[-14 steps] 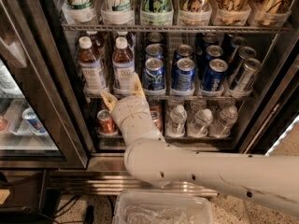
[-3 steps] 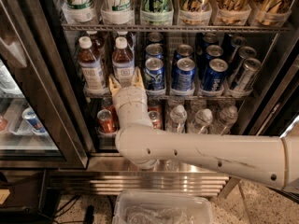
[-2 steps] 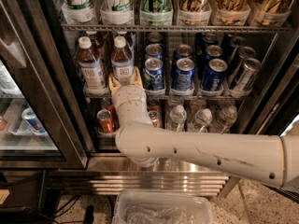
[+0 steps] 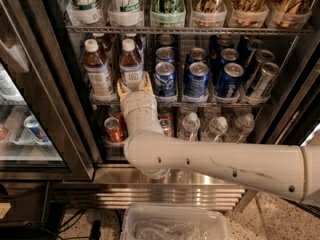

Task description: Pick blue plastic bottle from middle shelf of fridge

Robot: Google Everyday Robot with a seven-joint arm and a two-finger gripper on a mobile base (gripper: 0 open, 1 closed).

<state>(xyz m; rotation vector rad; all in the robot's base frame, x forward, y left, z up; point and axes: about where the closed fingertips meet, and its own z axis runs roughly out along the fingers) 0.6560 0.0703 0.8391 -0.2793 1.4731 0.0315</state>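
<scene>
Claw (image 4: 134, 86), higher than seconds ago, is at the base of the blue plastic bottle (image 4: 131, 64).

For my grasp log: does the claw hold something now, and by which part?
It cannot be told. The claw is at the base of the blue plastic bottle, which stands on the middle shelf.

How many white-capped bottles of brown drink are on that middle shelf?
2 in front: the blue plastic bottle, with the gripper at its base, and a similar bottle to its left. More may stand hidden behind.
</scene>
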